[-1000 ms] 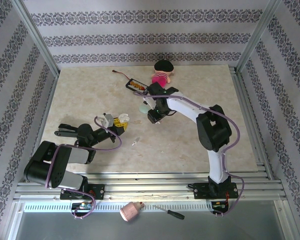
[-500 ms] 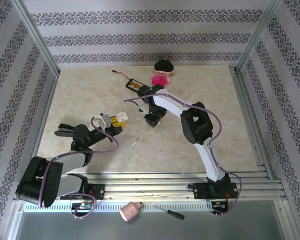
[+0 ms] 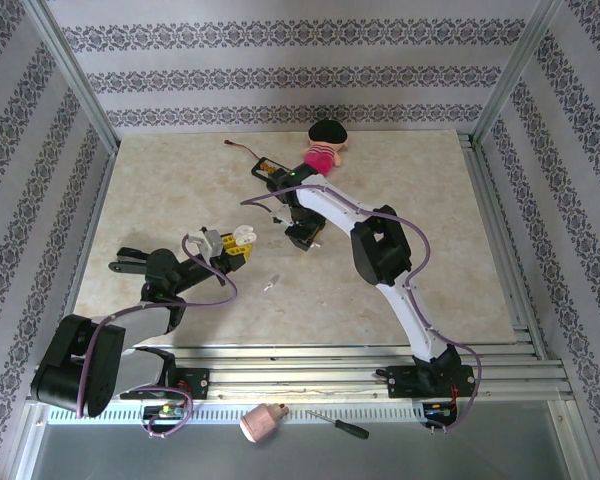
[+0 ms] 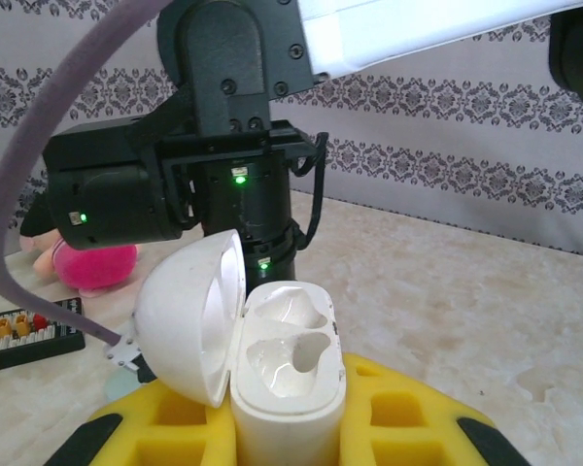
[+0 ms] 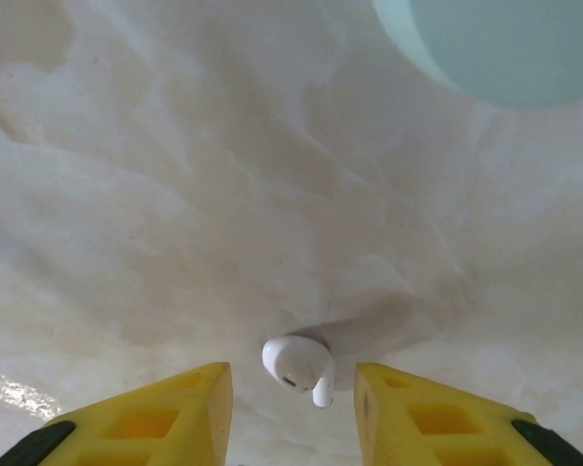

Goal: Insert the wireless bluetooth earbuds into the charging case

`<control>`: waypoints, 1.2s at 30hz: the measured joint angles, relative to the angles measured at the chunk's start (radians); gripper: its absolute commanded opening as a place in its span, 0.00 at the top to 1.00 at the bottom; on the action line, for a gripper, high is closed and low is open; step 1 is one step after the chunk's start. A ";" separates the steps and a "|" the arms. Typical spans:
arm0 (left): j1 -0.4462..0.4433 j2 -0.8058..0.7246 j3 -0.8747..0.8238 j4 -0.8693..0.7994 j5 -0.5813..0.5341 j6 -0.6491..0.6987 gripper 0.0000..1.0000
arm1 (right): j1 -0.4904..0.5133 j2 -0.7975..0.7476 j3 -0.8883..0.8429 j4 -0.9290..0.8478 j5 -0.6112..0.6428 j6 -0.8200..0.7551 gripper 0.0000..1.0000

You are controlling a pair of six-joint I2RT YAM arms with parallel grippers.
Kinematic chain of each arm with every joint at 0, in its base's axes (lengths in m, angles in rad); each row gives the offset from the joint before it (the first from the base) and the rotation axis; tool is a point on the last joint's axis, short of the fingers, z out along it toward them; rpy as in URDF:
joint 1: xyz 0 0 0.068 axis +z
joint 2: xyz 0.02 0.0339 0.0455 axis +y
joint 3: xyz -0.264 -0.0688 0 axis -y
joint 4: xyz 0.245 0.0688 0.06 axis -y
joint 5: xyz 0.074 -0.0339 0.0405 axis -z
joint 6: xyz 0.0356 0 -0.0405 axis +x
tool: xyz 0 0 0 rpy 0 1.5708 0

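White earbud (image 5: pixel 296 362) on the tabletop (image 5: pixel 175 194); open charging case (image 4: pixel 290 379) gripped.
The glossy, stemmed earbud lay between the right tool's (image 5: pixel 291 383) spread yellow fingers (image 5: pixel 165 408), untouched. That arm stretched far forward, wrist pitched down. The left tool (image 4: pixel 290 432) clamped the smooth white pebble-shaped case upright, lid hinged open, two moulded sockets showing.

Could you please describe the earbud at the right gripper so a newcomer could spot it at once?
On the marbled table, find the right gripper with its yellow fingers: the earbud lies on the table in the gap between them. It is small, white with a short stem, unlike the larger mint green rounded piece beyond it.
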 measured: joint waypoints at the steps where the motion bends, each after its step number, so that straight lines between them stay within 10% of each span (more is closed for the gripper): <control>1: 0.000 0.001 0.000 0.000 0.004 -0.001 0.98 | 0.000 0.013 0.017 -0.008 0.002 -0.003 0.62; 36: 0.000 0.045 -0.002 0.047 0.037 -0.026 0.98 | -0.016 -0.084 -0.129 0.068 -0.056 0.002 0.73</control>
